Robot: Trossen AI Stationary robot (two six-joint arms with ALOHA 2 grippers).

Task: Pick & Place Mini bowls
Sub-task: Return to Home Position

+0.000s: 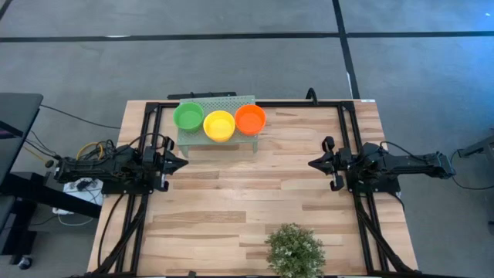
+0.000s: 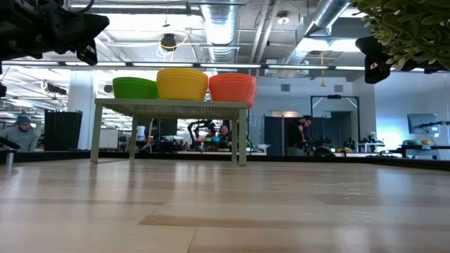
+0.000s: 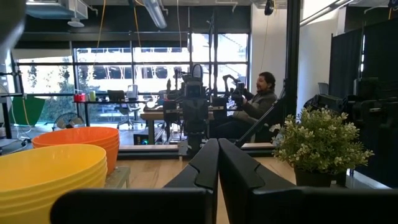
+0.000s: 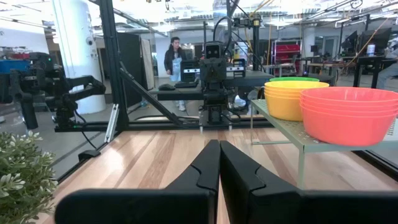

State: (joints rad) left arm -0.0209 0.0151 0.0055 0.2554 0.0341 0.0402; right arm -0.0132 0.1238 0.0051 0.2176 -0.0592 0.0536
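Three stacks of mini bowls rest on a pale green perforated stand [image 1: 193,137] at the table's far side: green [image 1: 188,116], yellow [image 1: 218,125] and red-orange [image 1: 250,119]. In the low view they stand in a row, green [image 2: 135,88], yellow [image 2: 182,83], red-orange [image 2: 232,89]. My left gripper [image 1: 184,164] is shut at the table's left, raised, pointing toward the right. My right gripper [image 1: 312,164] is shut at the table's right, raised, pointing toward the left. Both are away from the bowls. The shut fingers show in the wrist views, left [image 3: 218,163] and right [image 4: 219,165].
A small bushy potted plant [image 1: 294,249] stands at the table's near edge, right of the middle. A black frame [image 1: 255,103] runs along the table's far edge and sides. Bare wood lies between the two grippers. People show in the room beyond the table.
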